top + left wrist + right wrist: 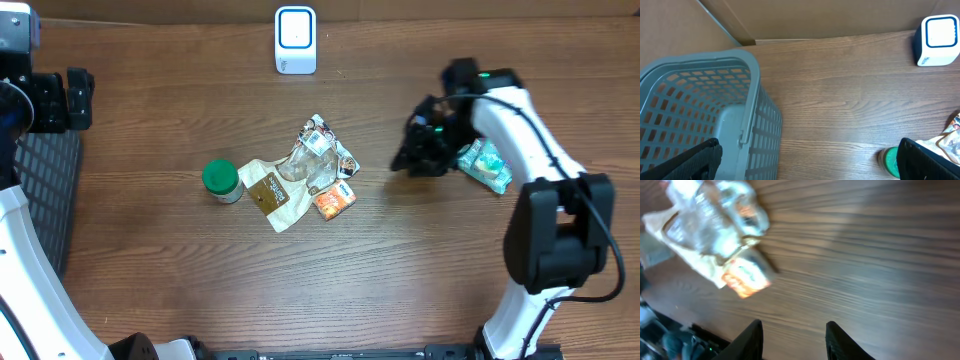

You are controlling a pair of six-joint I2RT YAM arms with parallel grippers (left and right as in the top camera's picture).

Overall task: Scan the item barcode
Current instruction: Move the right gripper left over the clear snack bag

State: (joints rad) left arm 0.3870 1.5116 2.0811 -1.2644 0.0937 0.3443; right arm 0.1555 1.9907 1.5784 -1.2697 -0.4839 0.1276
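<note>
Brown wood-grain table (420, 280), bearing at its far edge a small white box (295, 40) with a blue-ringed face and, at its left edge, a grey slatted basket (765, 130). Near the middle, lying in a loose heap and touching one another: a tan pouch (268, 192), a crinkled clear bag (315, 160) and a small orange packet (334, 200), with a green-lidded jar (221, 181) upright just beside the pouch on its left. Well apart to the right, a teal packet (490, 165) flat on the wood.
</note>
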